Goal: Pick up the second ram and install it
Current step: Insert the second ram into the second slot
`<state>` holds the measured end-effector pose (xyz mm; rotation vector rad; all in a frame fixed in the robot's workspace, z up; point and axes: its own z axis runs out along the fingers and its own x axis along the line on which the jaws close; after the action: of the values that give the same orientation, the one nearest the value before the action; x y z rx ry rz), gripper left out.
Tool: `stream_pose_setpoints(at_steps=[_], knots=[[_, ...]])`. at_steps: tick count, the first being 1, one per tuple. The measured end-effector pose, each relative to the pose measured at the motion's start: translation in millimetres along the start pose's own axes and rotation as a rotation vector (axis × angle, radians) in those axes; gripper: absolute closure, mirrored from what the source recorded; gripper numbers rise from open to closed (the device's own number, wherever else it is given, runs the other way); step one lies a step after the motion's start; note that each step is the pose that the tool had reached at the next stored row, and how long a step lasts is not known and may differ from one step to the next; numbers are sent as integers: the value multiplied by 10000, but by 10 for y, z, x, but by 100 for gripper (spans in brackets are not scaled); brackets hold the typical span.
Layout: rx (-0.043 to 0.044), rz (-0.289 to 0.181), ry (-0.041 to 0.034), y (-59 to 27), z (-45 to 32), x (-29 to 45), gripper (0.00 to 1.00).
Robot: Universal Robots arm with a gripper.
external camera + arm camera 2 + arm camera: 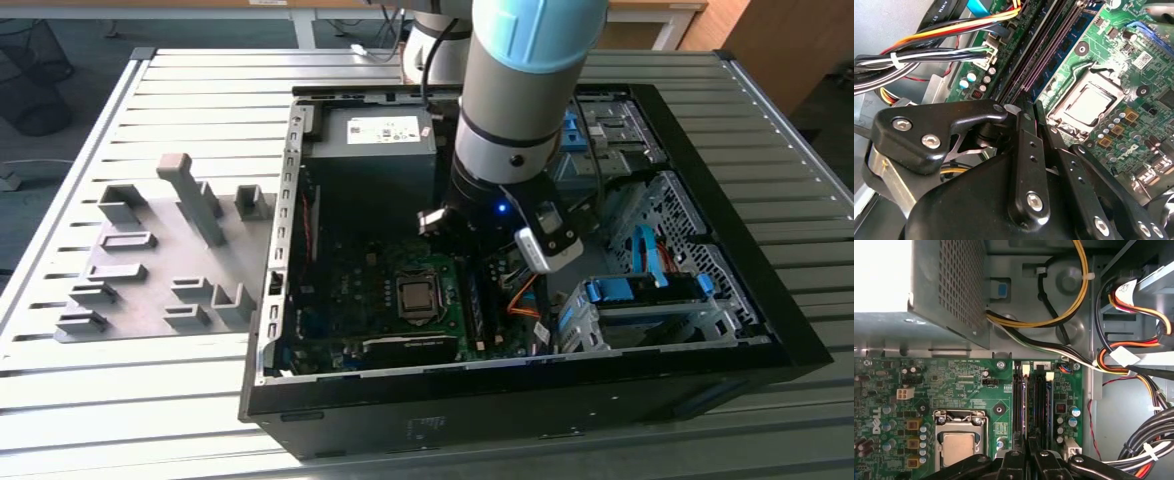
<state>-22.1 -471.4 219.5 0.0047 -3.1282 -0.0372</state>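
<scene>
gripper point(1028, 447) is pressed nearly together, pinching the top edge of the second ram point(1028, 405), which stands on edge in the memory slots point(1041, 400). its long axis runs straight ahead of the fingers point(1029, 150), beside the cpu socket point(959, 437). tight room: cables point(1134, 365) close by, inside the case point(534, 370) on the tabletop point(160, 400).

Daylight falls evenly on the ribbed grey metal table point(200, 400) in the exterior view, yet the open black computer case point(534, 400) stays dim inside, shaded beneath the arm. In the first wrist view the perforated silver metal box point(949, 285) is flanked by a blown-out white patch — pure glare. In the second wrist view the black gripper linkage point(979, 165) looks about as crisp as the green motherboard point(1134, 115).
</scene>
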Motion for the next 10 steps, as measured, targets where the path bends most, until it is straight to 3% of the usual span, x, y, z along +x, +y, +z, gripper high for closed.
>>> stream_pose_setpoints(at_steps=[10], knots=[[0,10,1,-8,60,-1,86]])
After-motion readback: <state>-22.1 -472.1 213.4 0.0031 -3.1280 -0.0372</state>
